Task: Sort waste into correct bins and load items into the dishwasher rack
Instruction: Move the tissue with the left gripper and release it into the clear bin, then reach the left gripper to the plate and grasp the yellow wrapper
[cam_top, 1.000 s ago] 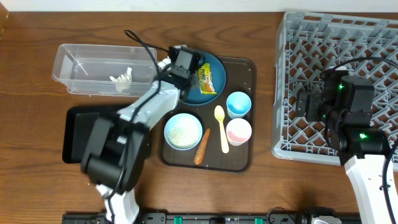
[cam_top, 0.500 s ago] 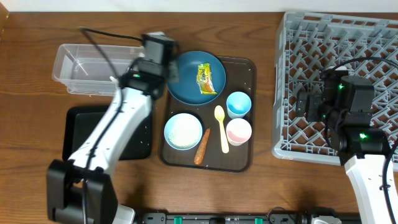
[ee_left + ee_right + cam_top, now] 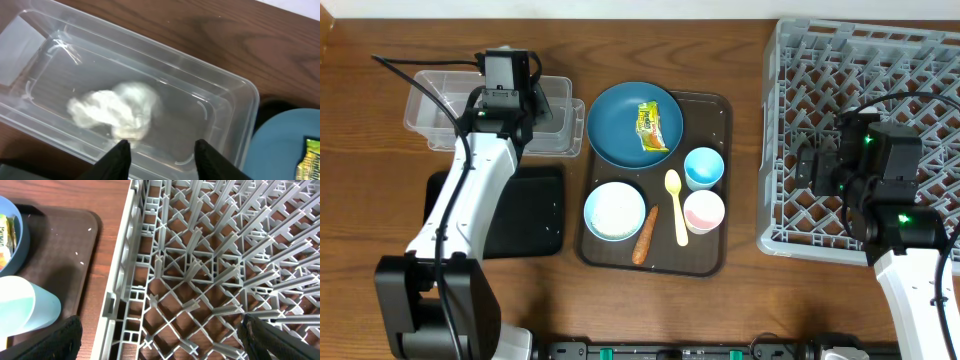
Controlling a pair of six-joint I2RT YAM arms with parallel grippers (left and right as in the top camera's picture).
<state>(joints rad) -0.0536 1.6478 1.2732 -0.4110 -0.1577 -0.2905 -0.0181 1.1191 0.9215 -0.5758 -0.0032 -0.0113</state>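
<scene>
The left arm (image 3: 470,195) rises from its base at the lower left of the overhead frame. Its white links, slightly bent at the elbow, reach to the upper left, where the left wrist (image 3: 506,78) sits, black and boxy. In the left wrist view the left pincer (image 3: 162,159) aims downward at a slant, with its two black fingertips (image 3: 119,160) showing at the bottom edge, spread apart.

The right arm (image 3: 910,280) climbs from the lower right corner to the right middle of the overhead frame, ending in the black right wrist (image 3: 875,155). The right pincer (image 3: 167,337) is spread wide, and its dark fingertips (image 3: 60,337) show only in the lower corners of the right wrist view.
</scene>
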